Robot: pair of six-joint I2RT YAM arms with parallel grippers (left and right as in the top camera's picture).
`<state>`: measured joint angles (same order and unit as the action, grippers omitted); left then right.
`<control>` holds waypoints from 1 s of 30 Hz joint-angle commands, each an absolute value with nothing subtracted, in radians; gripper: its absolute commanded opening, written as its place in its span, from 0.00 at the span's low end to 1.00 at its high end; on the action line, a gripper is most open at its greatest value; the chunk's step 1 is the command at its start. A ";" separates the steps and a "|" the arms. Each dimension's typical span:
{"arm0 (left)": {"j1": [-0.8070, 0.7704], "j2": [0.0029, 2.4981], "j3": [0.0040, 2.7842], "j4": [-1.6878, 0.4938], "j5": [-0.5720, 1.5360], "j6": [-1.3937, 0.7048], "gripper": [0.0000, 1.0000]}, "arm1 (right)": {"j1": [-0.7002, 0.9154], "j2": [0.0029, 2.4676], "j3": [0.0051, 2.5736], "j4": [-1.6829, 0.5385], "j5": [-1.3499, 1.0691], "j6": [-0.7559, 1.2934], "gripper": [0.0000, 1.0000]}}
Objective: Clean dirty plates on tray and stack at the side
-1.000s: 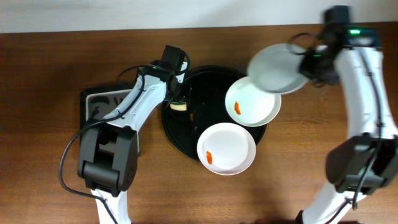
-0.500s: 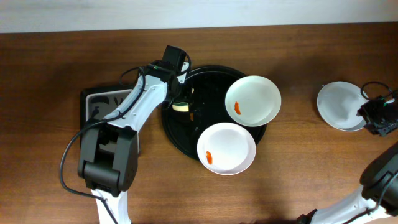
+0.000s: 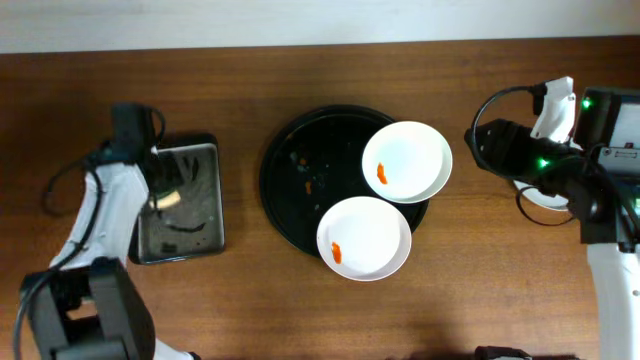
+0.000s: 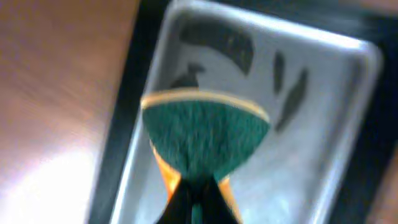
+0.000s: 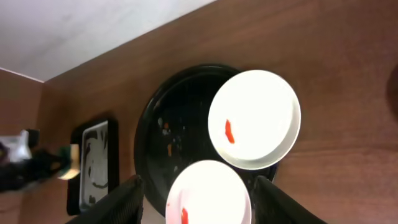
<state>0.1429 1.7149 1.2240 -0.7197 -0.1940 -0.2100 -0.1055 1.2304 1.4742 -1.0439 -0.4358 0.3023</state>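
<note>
Two dirty plates lie on the round black tray: one at its right rim and one at its front, each with an orange smear. A third white plate rests on the table at the far right, mostly hidden under my right arm. My right gripper hangs above the table between that plate and the tray. In the right wrist view it is open and holds nothing, high over both plates. My left gripper is shut on a green and yellow sponge over the grey sponge tray.
The rectangular sponge tray sits left of the black tray and has dark smears on its floor. Orange crumbs dot the left half of the black tray. Bare wood shows between the two trays.
The right gripper set the third plate down at the far right, opened and drew back over it. The left arm carried the sponge from the black tray to the sponge tray.
</note>
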 commanded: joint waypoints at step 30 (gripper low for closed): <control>0.073 1.839 0.947 -0.269 -0.518 0.054 0.00 | -0.096 1.258 1.475 -1.066 -0.411 0.292 0.57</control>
